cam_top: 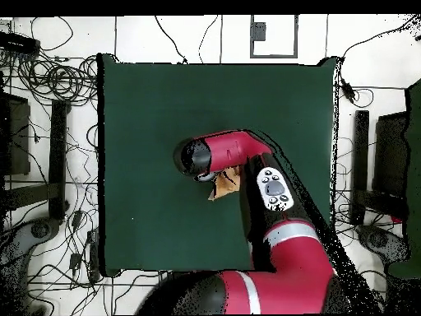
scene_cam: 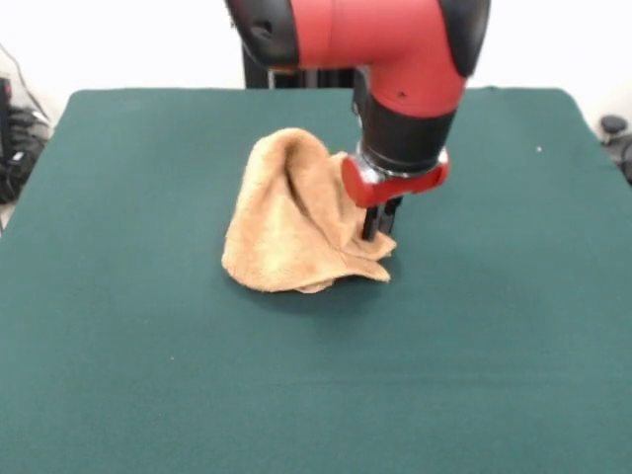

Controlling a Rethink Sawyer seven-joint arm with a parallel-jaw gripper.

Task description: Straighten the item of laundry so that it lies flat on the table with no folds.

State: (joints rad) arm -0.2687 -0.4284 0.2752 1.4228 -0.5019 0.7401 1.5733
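Observation:
The tan-orange towel (scene_cam: 291, 222) lies bunched in a tent-like heap near the middle of the green table (scene_cam: 138, 355), with a raised fold at its far side and several creases. My gripper (scene_cam: 379, 223) comes straight down at the towel's right edge, its dark fingers close together and pinching the cloth just above the table. In the overhead view only a small part of the towel (cam_top: 224, 188) shows beside the arm. The arm's wrist covers the gripper there. No label or stripes show.
The red and black arm (cam_top: 247, 164) reaches from the base at the bottom edge over the table (cam_top: 148, 107). Cables and equipment (cam_top: 49, 82) lie on the floor around the table. Green cloth surrounds the towel on all sides.

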